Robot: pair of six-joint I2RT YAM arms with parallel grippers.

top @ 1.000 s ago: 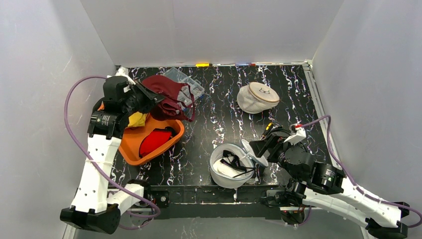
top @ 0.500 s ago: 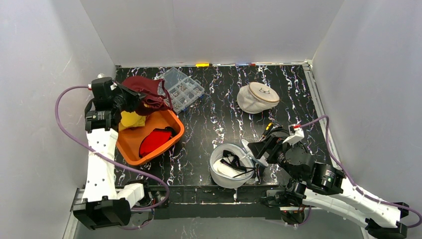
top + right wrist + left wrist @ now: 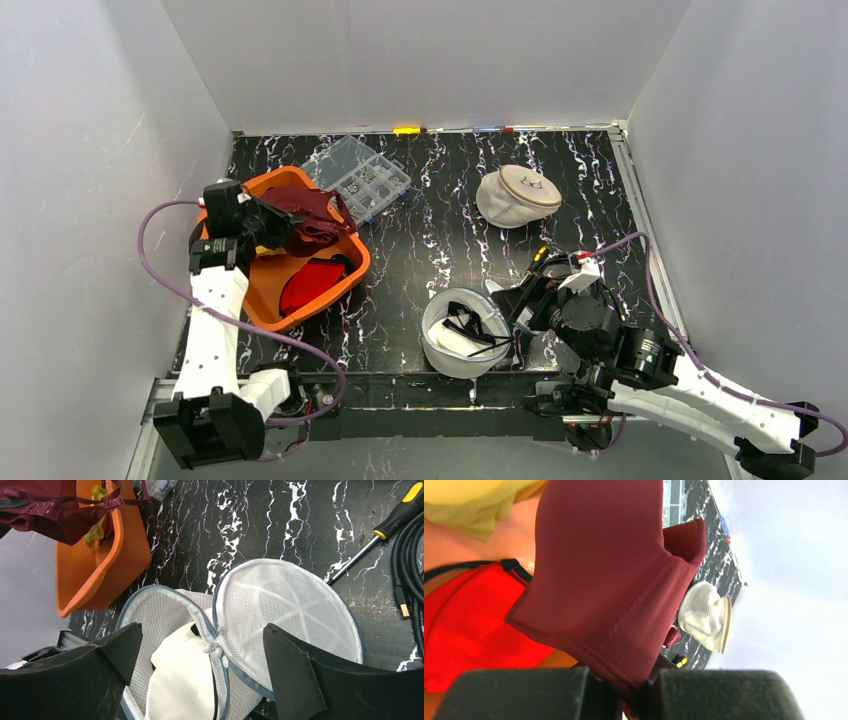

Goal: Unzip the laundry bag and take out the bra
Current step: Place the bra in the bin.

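The maroon bra (image 3: 312, 213) hangs over the orange basin (image 3: 352, 270), pinched in my shut left gripper (image 3: 272, 222). In the left wrist view its cup (image 3: 609, 580) fills the frame and its edge runs between the jaws of the left gripper (image 3: 634, 692). The white mesh laundry bag (image 3: 463, 335) stands unzipped at the front centre, lid flap (image 3: 285, 610) folded back. A white and black garment (image 3: 180, 685) lies inside it. My right gripper (image 3: 200, 635) is open just above the bag's zipper edge, holding nothing.
The basin also holds a red garment (image 3: 469, 625) and a yellow cloth (image 3: 474, 505). A clear compartment box (image 3: 358, 178) sits behind it. A second, closed mesh bag (image 3: 517, 195) lies at the back right. A screwdriver (image 3: 390, 525) and black cable (image 3: 407, 565) lie right of the open bag.
My left arm has swung the maroon bra down over the orange basin. The right gripper has shifted slightly and stays open.
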